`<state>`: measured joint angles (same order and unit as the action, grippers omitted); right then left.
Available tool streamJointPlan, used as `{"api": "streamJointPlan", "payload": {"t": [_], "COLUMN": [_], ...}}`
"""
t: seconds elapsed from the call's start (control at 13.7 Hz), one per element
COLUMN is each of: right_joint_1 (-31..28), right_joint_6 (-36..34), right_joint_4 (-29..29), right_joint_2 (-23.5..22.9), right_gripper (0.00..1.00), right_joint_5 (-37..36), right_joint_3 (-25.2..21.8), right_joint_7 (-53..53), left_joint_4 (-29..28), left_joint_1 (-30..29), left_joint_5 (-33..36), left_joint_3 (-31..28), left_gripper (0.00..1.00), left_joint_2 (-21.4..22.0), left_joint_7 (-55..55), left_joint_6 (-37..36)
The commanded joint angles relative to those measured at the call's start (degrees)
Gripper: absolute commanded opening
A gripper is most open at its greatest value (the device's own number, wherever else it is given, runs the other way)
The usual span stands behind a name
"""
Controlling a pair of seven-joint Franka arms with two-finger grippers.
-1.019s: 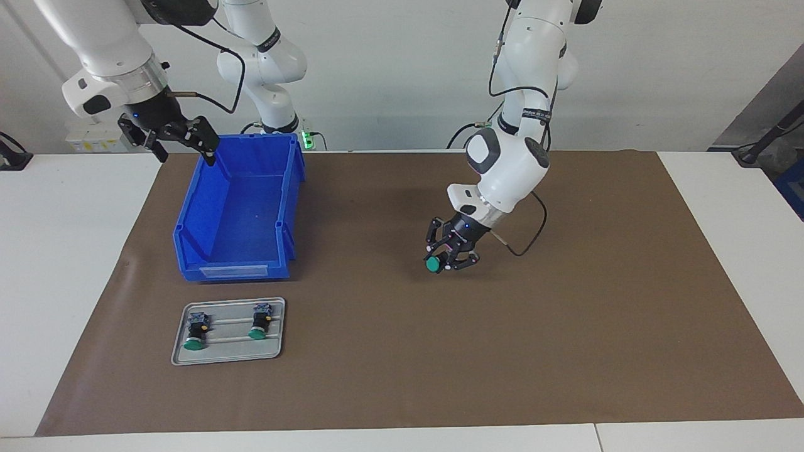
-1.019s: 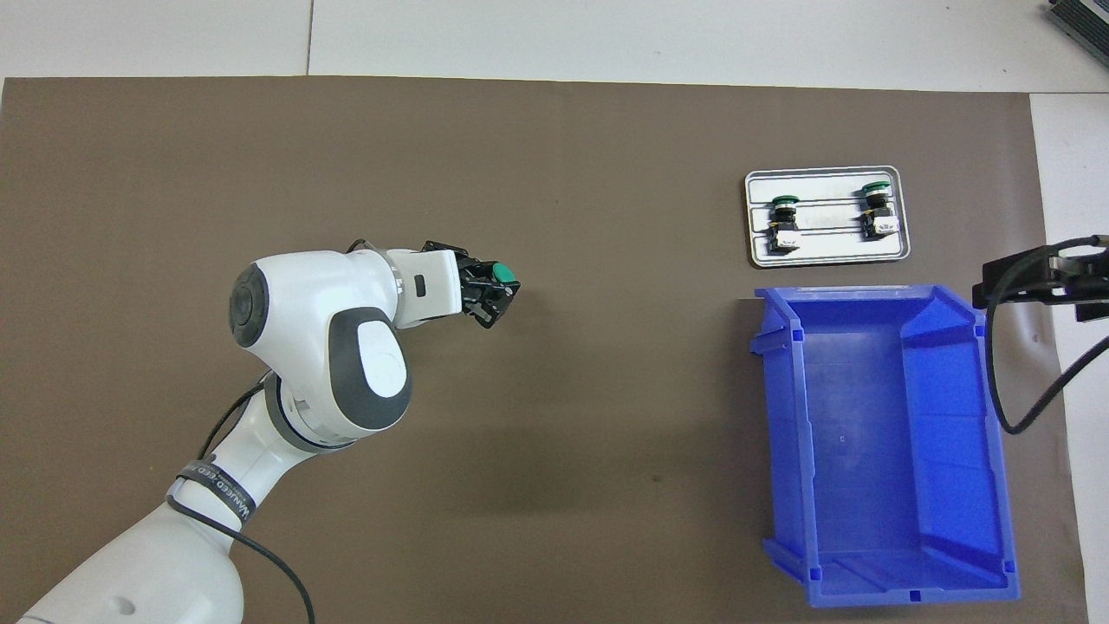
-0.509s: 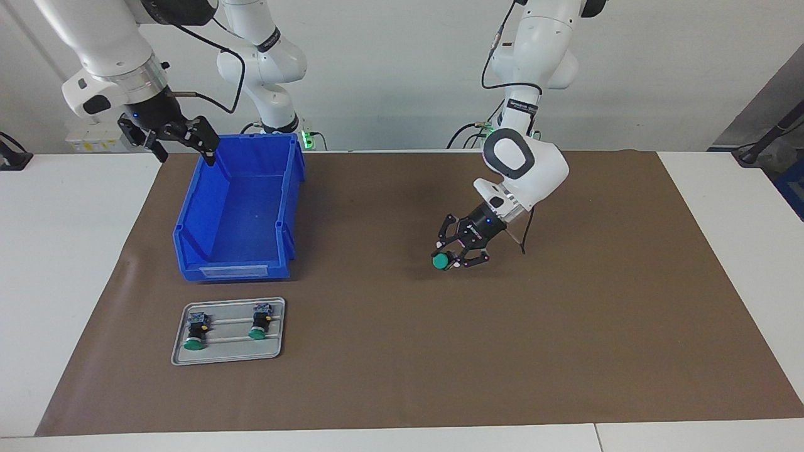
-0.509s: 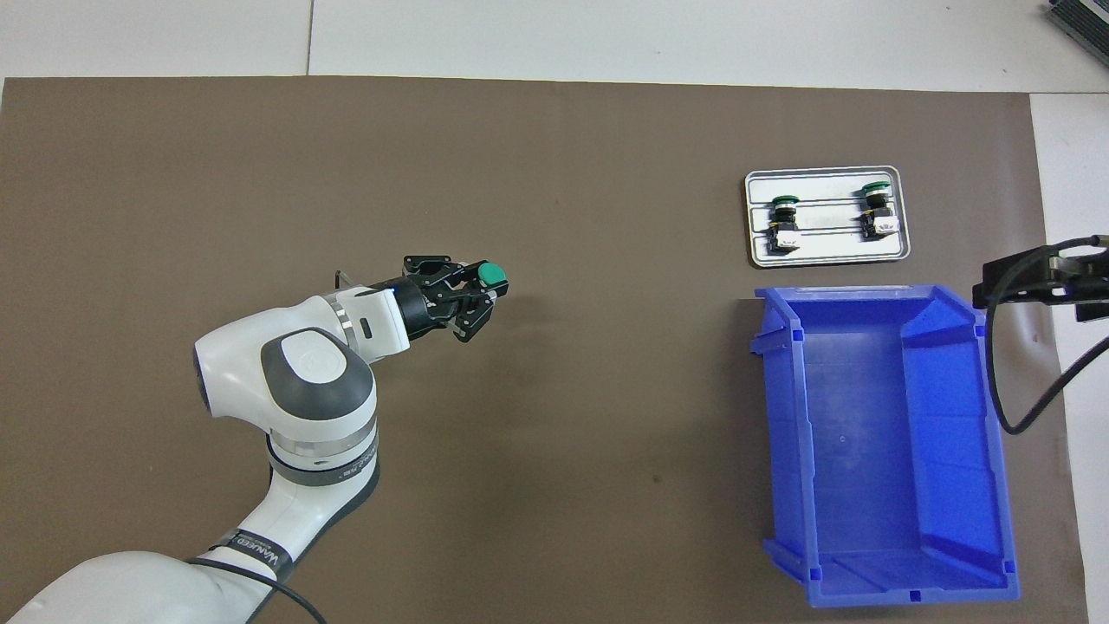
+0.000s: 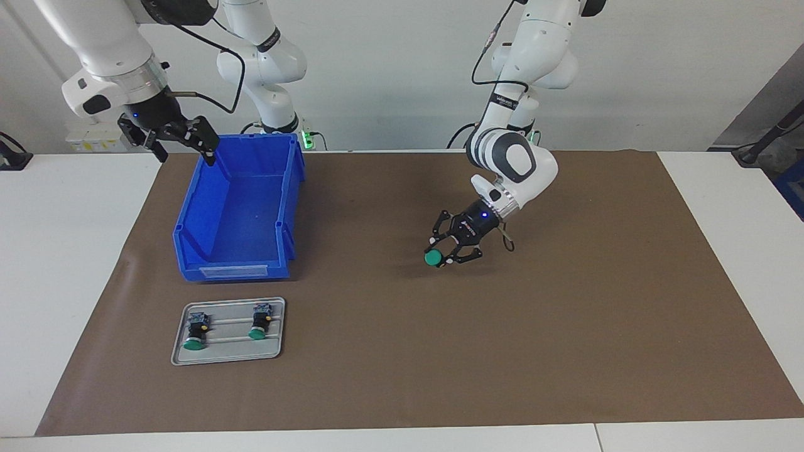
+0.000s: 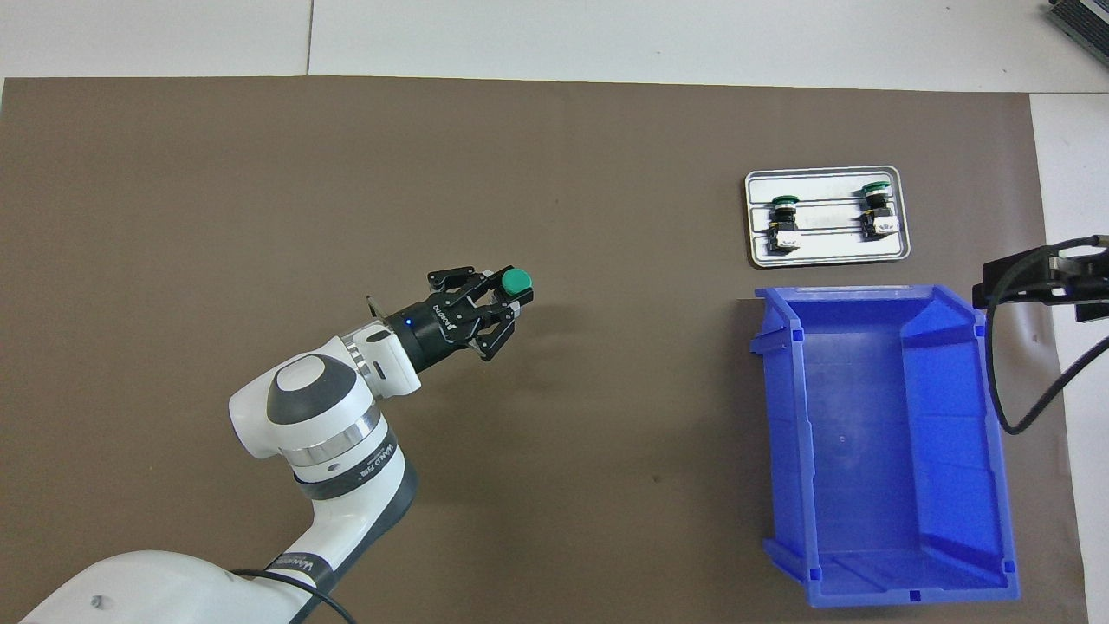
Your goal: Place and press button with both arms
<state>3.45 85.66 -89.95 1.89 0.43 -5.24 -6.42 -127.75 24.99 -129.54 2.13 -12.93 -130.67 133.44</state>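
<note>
My left gripper (image 5: 447,251) hangs over the bare middle of the brown paper mat (image 5: 565,326), fingers partly closed on the small push-button switch with a round green cap (image 5: 433,258); its black body is mostly hidden between my fingers, so I cannot make out the terminal block. Its long axis runs across my gripper's line, close to upright, and in the overhead view the cap faces up at the camera. The blue plastic open-topped bin (image 6: 884,451) stands toward my right arm's end of the table, and I can see nothing inside it. My right gripper (image 5: 179,141) waits over the bin's outer corner, its fingers spread wide and holding nothing; in the overhead view it is cut off at the edge and only its tip and cable show. Farther from me, just beside the bin at its twelve o'clock in the overhead view, lies the small grey metal tray (image 6: 826,252) with two more green-capped switches (image 6: 785,222) lying on their sides, caps pointing away from me.
</note>
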Motion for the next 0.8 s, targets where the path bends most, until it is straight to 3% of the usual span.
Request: {"api": "streamJointPlan", "payload": {"t": [0.0,0.58,0.73], "right_joint_1": [-0.2,-0.2,-0.2], "right_joint_6": [-0.2,-0.2,-0.2], "right_joint_4": [-1.2,-1.2,-1.2], "right_joint_2": [1.4,1.4,1.4], "right_gripper": [1.00,1.00,1.00], "right_joint_5": [1.2,1.2,1.2], "right_joint_3": [0.2,0.2,0.1], "right_joint_7": [-0.6,-0.6,-0.6], "left_joint_4": [-4.0,-11.1,-11.1], "left_joint_1": [-1.6,-1.3,-1.5], "left_joint_5": [-3.2,-3.3,-3.1], "left_joint_3": [0.1,0.0,-0.1], "left_gripper": [0.00,0.00,0.34], "left_joint_2": [-0.2,1.4,1.5], "left_joint_7": [-7.9,-15.0,-14.9], "left_joint_6": [-6.9,-10.5,-10.6]}}
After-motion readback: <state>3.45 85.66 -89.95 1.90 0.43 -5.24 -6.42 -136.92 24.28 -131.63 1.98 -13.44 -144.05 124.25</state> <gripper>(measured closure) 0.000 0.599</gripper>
